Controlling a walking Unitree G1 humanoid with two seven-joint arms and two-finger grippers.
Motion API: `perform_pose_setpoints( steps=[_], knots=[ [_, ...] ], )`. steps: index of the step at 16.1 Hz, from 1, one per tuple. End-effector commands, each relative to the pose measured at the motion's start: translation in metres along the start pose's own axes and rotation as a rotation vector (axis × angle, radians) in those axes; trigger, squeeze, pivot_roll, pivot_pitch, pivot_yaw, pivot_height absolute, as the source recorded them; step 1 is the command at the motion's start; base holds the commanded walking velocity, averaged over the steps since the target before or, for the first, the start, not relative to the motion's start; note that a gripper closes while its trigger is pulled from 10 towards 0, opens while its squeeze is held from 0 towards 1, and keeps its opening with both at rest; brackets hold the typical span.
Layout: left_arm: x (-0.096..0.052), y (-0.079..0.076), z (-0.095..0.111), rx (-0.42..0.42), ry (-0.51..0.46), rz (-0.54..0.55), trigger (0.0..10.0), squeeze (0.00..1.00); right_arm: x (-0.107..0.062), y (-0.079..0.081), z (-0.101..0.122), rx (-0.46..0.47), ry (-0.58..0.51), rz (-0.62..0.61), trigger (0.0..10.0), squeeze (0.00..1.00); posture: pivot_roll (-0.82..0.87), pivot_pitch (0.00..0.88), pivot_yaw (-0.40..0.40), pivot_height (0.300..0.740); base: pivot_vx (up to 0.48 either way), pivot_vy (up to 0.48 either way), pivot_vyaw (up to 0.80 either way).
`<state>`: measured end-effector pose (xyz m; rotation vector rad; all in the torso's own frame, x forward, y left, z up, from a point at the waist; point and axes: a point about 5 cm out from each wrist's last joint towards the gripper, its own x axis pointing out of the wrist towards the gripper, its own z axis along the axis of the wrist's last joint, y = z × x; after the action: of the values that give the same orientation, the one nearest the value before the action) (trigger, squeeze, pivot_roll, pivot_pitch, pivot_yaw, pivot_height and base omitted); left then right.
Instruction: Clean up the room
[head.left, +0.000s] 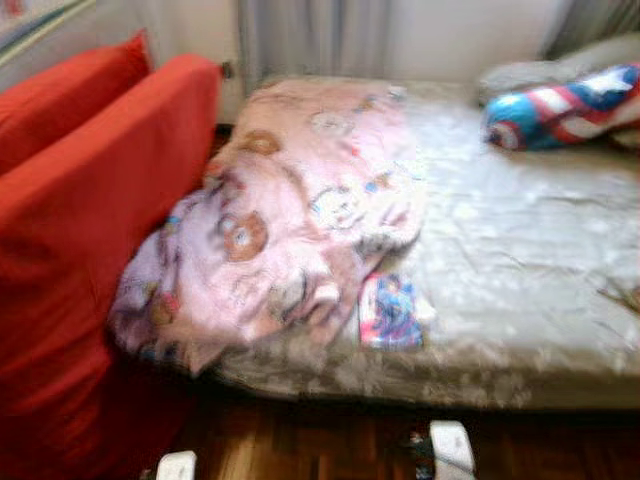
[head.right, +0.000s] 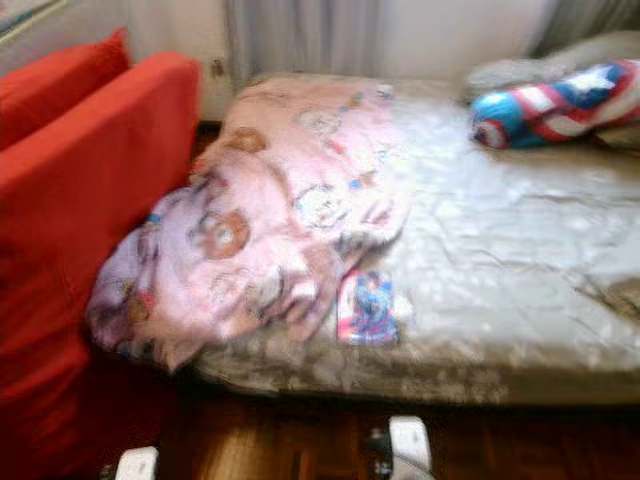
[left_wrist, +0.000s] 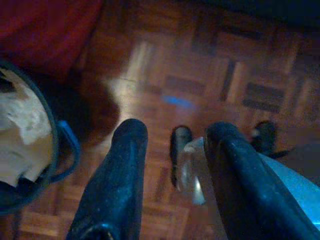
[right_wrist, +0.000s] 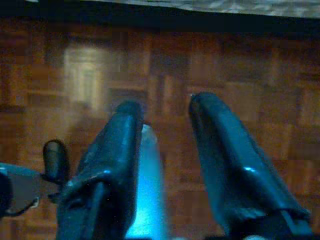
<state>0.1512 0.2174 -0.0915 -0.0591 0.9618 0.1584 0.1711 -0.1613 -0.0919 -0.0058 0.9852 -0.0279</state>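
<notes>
Tidying looked barely begun: both grippers, left gripper (left_wrist: 172, 137) and right gripper (right_wrist: 165, 110), hung apart and empty over parquet, pink blanket (head.left: 290, 215) heaped and booklet (head.left: 390, 312) loose on the bed (head.left: 530, 250) well ahead.

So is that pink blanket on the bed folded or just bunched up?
Bunched up. The pink blanket lies in a rumpled heap on the bed, one end drooping over the edge beside the red sofa.
</notes>
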Motion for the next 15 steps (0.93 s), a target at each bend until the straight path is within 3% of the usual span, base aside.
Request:
perform_pose_setpoints(
  steps=[1,5,7,12,15],
  knots=[
    [0.008,0.001,0.044,0.032,-0.054,-0.01,10.0,0.0,0.005,-0.021,0.039,0.099,-0.026,-0.033,10.0,0.0,-0.03,0.0,0.016,0.74,0.274,0.0,0.0],
    [0.009,-0.002,0.042,0.034,-0.051,-0.014,10.0,0.0,0.005,-0.021,0.038,0.113,-0.022,-0.037,10.0,0.0,-0.03,0.0,0.016,0.74,0.28,0.0,0.0],
    [0.01,-0.005,0.048,0.037,-0.062,-0.016,10.0,0.0,0.005,-0.021,0.037,0.122,-0.018,-0.031,10.0,0.0,-0.03,0.0,0.017,0.74,0.283,0.0,-0.78],
    [0.011,-0.006,0.056,0.051,-0.077,-0.017,10.0,0.0,0.005,-0.021,0.038,0.139,-0.029,-0.033,10.0,0.0,-0.03,0.0,0.018,0.74,0.276,0.0,0.0],
    [0.011,-0.01,0.059,0.064,-0.102,-0.023,10.0,0.0,0.005,-0.02,0.038,0.127,-0.055,-0.013,10.0,0.0,-0.03,0.0,0.024,0.74,0.0,0.0,0.0]
  ],
)
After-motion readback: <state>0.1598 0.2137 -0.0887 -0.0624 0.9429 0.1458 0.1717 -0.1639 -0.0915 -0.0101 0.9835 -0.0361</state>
